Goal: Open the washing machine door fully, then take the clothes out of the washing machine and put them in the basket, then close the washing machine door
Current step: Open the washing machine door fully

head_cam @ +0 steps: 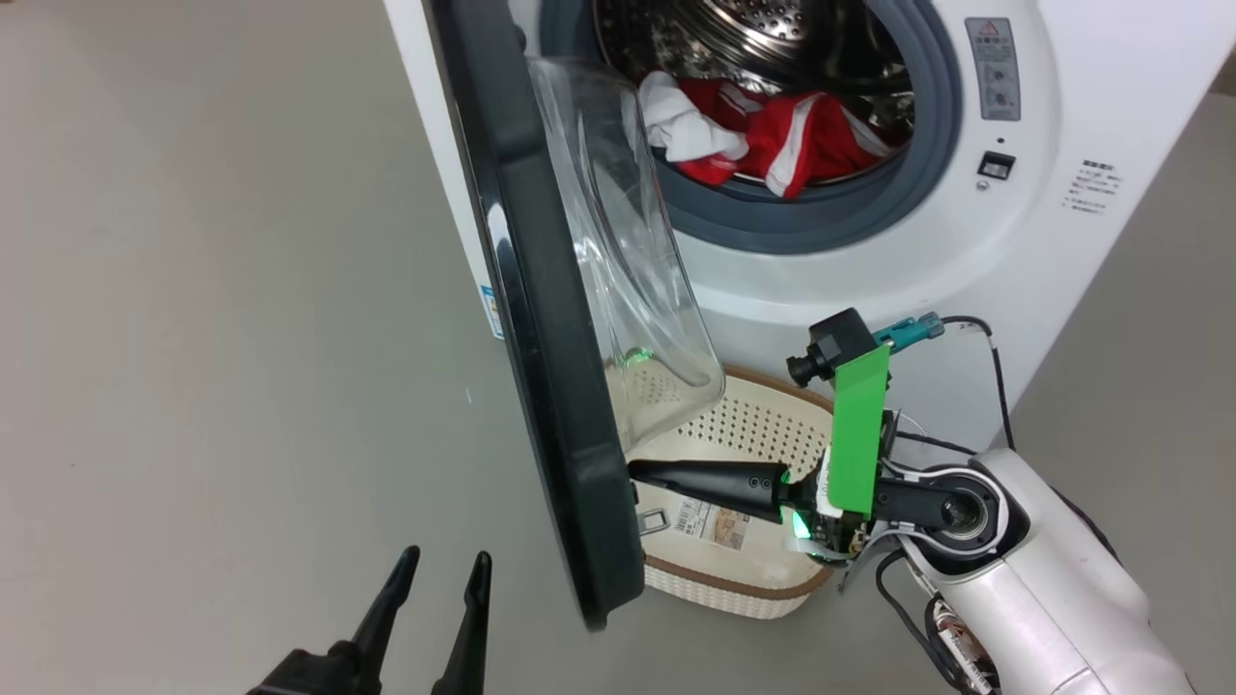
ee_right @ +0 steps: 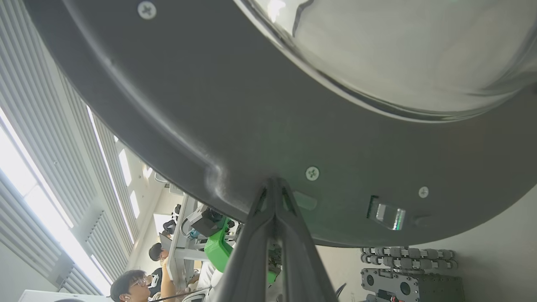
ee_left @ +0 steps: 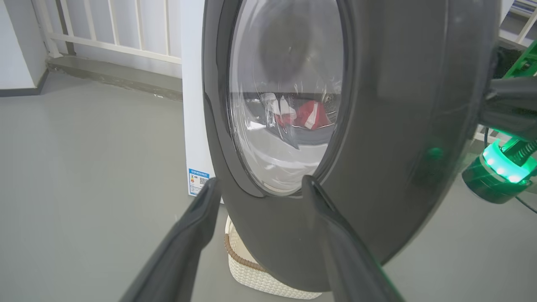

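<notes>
Two grippers flank the washing machine door, which stands open, edge-on between them. On its inner side the right gripper has its two fingers pressed together into a single point, holding nothing. That point meets the lower part of the door's black rim. In the right wrist view the tip sits against the rim just beside a screw, with the domed glass window up and to the right of it. Directly under this gripper the basket rests on the floor at the foot of the washing machine, partly beneath the door's glass. Well above and beyond this gripper the clothes lie in the drum mouth, red and white, their lower edge lapping onto the grey gasket. On the door's outer side the left gripper holds its fingers spread apart and empty, pointing toward the door's outer face, near it but short of touching in the head view. Through the window ahead of its fingers the clothes show dimly.
</notes>
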You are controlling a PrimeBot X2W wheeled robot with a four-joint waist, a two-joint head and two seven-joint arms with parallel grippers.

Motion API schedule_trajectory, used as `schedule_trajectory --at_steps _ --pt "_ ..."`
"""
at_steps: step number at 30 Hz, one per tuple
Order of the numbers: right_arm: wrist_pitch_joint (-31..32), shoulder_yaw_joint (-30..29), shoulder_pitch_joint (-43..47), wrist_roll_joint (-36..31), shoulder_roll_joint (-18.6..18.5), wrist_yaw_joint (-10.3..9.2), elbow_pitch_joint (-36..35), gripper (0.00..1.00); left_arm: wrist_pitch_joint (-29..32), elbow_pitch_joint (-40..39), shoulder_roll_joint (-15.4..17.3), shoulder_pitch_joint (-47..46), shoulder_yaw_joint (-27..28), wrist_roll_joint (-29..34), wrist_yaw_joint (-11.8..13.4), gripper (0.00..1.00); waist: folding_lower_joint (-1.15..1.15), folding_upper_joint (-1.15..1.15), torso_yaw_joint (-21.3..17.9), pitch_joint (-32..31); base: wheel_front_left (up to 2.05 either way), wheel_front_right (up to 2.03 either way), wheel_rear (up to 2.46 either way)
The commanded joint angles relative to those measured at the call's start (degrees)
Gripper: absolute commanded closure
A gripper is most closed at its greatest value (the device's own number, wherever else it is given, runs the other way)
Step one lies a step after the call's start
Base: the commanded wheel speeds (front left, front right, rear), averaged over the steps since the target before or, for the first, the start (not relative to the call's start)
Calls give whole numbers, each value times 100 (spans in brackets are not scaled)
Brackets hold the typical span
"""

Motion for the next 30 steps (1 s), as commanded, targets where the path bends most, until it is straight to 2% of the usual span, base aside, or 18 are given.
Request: schedule_trajectory --at_steps 1,14,26,28,29,30 --pt "9 90 23 -18 166 39 -202 100 -52 -156 58 -28 225 89 34 0 0 0 134 -107 0 0 0" --pt "-286 298 9 -50 254 39 -207 100 -52 -273 58 54 341 73 117 0 0 0 401 -156 0 0 0" --pt "-668 583 -96 -8 261 39 -290 100 -52 -284 58 1 416 63 107 0 0 0 339 -74 0 0 0" --pt "-740 573 -81 -124 261 39 -265 84 -52 -252 58 -29 429 64 96 0 0 0 279 -76 0 0 0" --pt "-740 573 -81 -124 261 39 -265 84 -52 -252 58 -29 429 64 96 0 0 0 279 -76 0 0 0" --pt "-769 557 -66 -156 261 39 -253 74 -52 -239 58 -40 436 67 90 0 0 0 255 -78 0 0 0"
